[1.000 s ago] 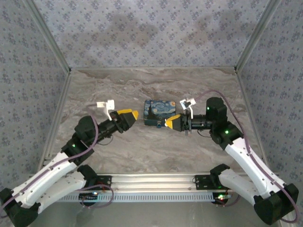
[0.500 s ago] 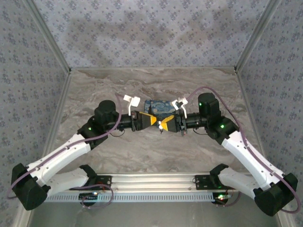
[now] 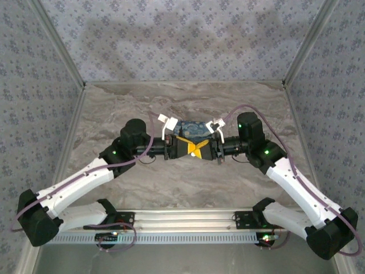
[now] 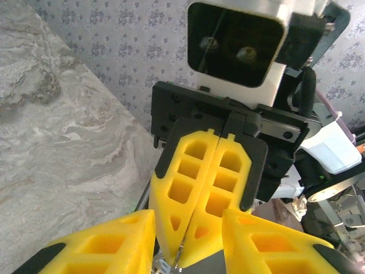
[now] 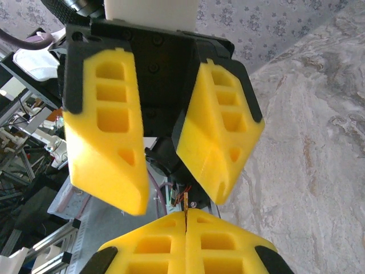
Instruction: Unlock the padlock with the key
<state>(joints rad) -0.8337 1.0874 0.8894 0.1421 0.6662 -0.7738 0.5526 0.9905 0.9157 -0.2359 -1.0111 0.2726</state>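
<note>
My right gripper is shut on the key, whose thin brass blade sticks out between my own yellow fingertips. My left gripper faces it tip to tip above the table and is open. Its two fingers stand spread on either side of the key blade. In the left wrist view the right gripper's shut fingers sit between my open left gripper, with a sliver of metal at their tips. I cannot make out the padlock.
A blue box with a starry-night print lies on the marble table just behind the meeting grippers. Patterned walls enclose the table on three sides. An aluminium rail runs along the near edge.
The left arm has swung right from the table's left half to meet the right gripper, and its fingers now straddle the right gripper's tips. The right gripper shifted slightly left, still holding the key.
</note>
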